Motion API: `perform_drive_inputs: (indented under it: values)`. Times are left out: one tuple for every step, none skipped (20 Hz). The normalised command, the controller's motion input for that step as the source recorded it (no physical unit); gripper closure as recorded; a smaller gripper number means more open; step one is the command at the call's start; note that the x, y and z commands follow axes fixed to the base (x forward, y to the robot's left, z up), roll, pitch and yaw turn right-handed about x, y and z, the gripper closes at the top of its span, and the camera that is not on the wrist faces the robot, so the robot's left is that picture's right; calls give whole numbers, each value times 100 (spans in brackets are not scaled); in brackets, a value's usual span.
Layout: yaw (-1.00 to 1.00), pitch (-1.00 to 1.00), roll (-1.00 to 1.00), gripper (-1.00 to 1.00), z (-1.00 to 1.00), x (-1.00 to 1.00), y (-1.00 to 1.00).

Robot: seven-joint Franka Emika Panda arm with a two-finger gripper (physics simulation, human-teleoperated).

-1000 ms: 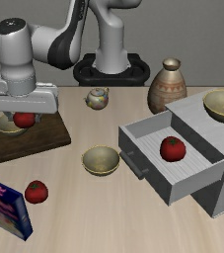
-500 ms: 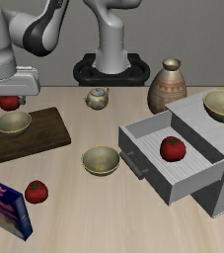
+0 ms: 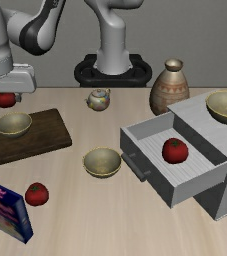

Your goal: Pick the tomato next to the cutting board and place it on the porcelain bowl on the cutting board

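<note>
You cannot see much of the jaws: the grey hand block covers them, and only the lower part of the round red tomato shows beneath it. That tomato hangs clear of every surface, so the jaws are clamped on it, though their tips are hard to make out. The white and grey robot arm is cut off by the top edge and by the exterior view's left edge, so you cannot follow its upper links. The dark brown wooden cutting board also runs off the left edge.

The arm reaches from its black base across to the exterior view's left, with the hand pointing straight down. It holds the tomato above the far left end of the board, higher than the pale yellowish porcelain bowl that sits on the board. Tomato and bowl are apart.

A second red tomato lies on the light wooden counter, in front of the board and just beside a blue and purple carton. A third red tomato rests in the open drawer of the grey cabinet. Another yellowish bowl stands on the counter between board and drawer.
</note>
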Motion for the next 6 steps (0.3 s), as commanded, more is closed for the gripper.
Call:
perform_drive_inputs:
  values:
    - [0, 0, 0, -100, 0, 0, 0]
    - [0, 0, 0, -100, 0, 0, 0]
    - [0, 0, 0, -100, 0, 0, 0]
    - [0, 0, 0, -100, 0, 0, 0]
    - [0, 0, 0, -100, 0, 0, 0]
    - [0, 0, 0, -100, 0, 0, 0]
